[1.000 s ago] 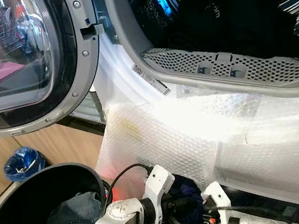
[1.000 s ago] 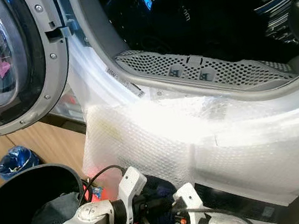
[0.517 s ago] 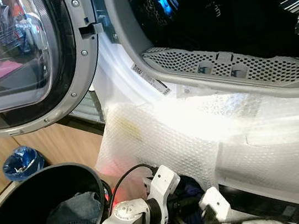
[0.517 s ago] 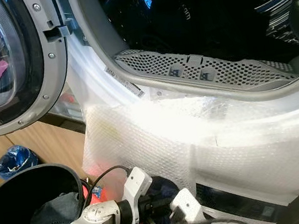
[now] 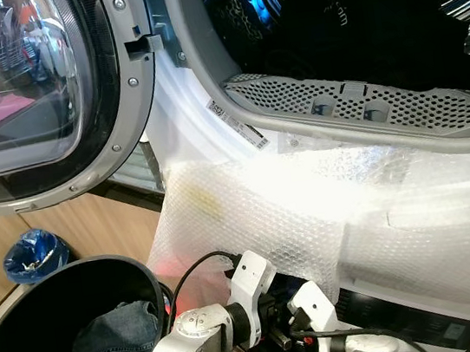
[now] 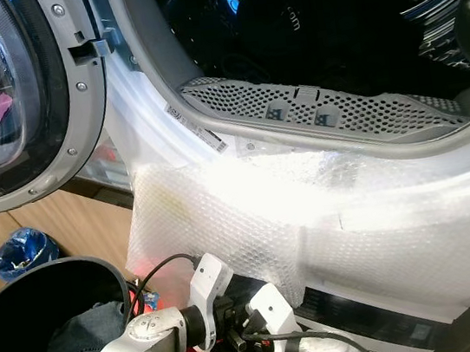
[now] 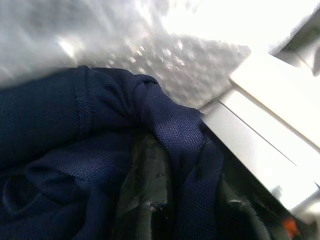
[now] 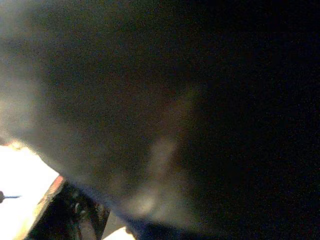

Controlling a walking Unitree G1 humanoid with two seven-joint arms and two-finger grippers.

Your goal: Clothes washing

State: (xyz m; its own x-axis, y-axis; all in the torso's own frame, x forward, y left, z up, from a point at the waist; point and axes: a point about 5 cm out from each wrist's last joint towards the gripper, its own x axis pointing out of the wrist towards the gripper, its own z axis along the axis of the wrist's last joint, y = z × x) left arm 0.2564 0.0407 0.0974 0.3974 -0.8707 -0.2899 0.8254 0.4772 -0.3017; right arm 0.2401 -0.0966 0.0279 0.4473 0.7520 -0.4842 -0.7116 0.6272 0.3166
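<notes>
- Left eye view: the left gripper (image 5: 279,332) and right gripper (image 5: 299,307) meet low before the white front-loading washing machine (image 5: 209,118), its front wrapped in clear bubble wrap (image 5: 311,218). Their jaws are hidden behind the wrists, so their opening cannot be told. The round glass door (image 5: 22,92) stands open beside the dark drum, where dark laundry (image 5: 353,19) lies.
- Right eye view: a black round plastic bin (image 6: 24,297) sits on the floor just left of the arms, holding blue denim jeans (image 6: 82,333). A blue bag (image 6: 19,250) lies on the wooden floor (image 6: 67,226) beyond.
- Left wrist view: a navy blue mesh garment (image 7: 75,150) bunches around the left jaws, close against the bubble wrap.
- Right wrist view: dark blurred cloth close to the lens; jaw state cannot be told.
</notes>
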